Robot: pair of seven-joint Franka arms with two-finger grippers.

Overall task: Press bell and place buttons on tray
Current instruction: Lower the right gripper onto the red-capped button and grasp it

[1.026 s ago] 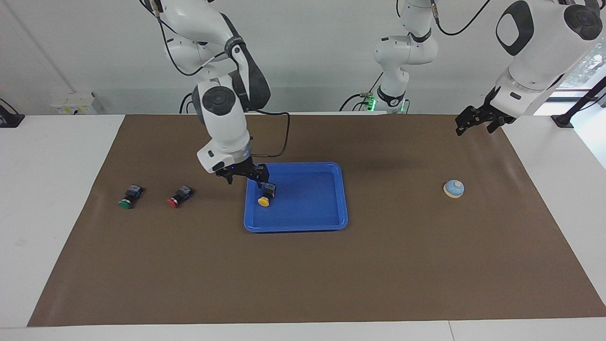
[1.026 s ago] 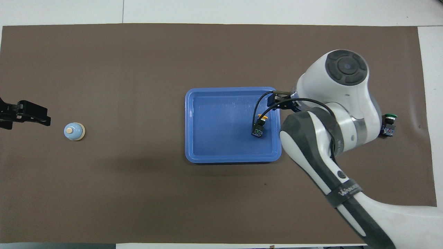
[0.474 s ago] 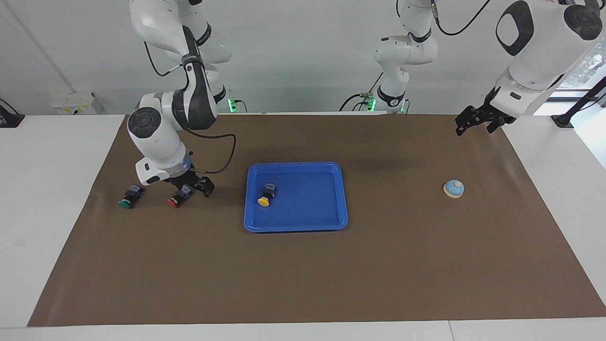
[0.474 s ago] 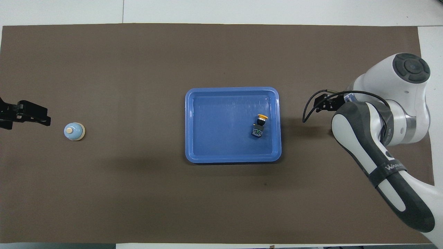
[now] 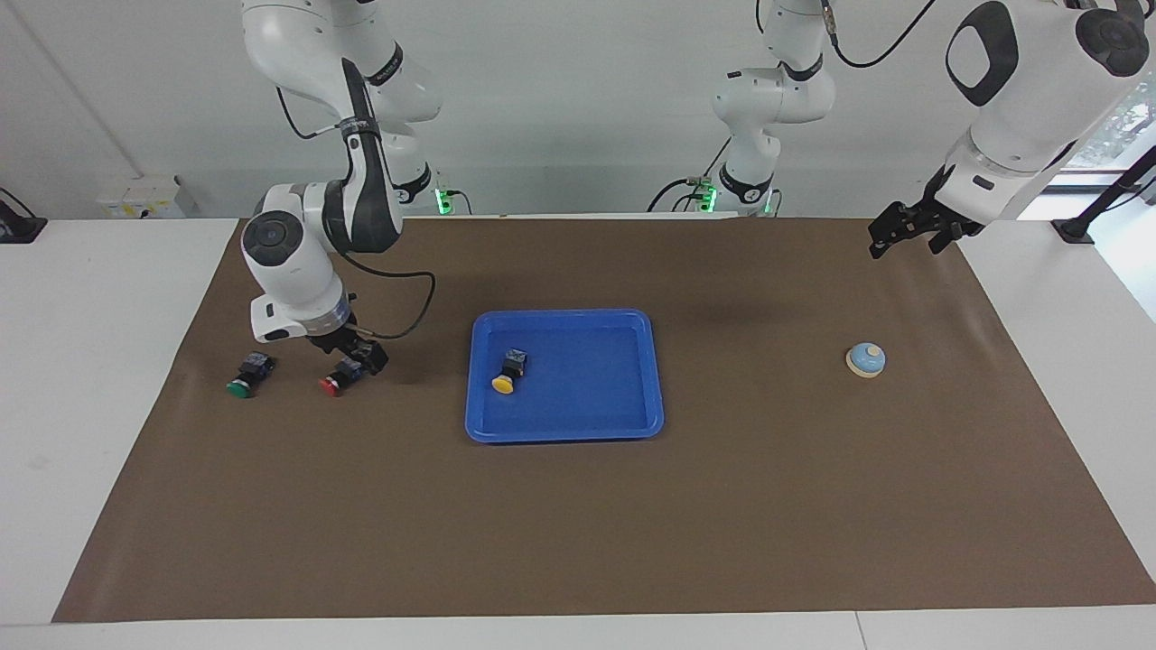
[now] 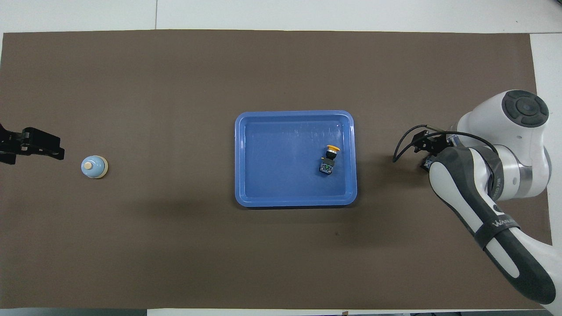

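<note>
A table (image 5: 108,379) covered by a brown mat (image 5: 578,524) is shown from two high cameras. The blue tray (image 5: 632,426) is seen at the middle of the mat. The yellow button (image 5: 508,371) is laid on its side inside the tray, close to the rim at the right arm's end, its cap turned away from the robots; in the overhead view it is marked at (image 6: 328,159).

The red button (image 5: 336,379) and the green button (image 5: 245,378) are laid on the mat toward the right arm's end, the green one nearer that edge. The right gripper (image 5: 354,354) is lowered over the body of the red button, with its fingers parted and placed at either side of the body; whether the fingers touch the body cannot be made out. In the overhead view the right arm (image 6: 491,184) is laid across this area, so that the green button is hidden entirely and only a corner of the red button's body (image 6: 426,164) is shown.

The bell (image 5: 866,359) is seen toward the left arm's end of the mat, upright and untouched. The left gripper (image 5: 903,233) is held in the air with its fingers apart and nothing between them, above the mat near the middle of its edge at that end; in the overhead view it is cut off by the picture's edge (image 6: 26,145).
</note>
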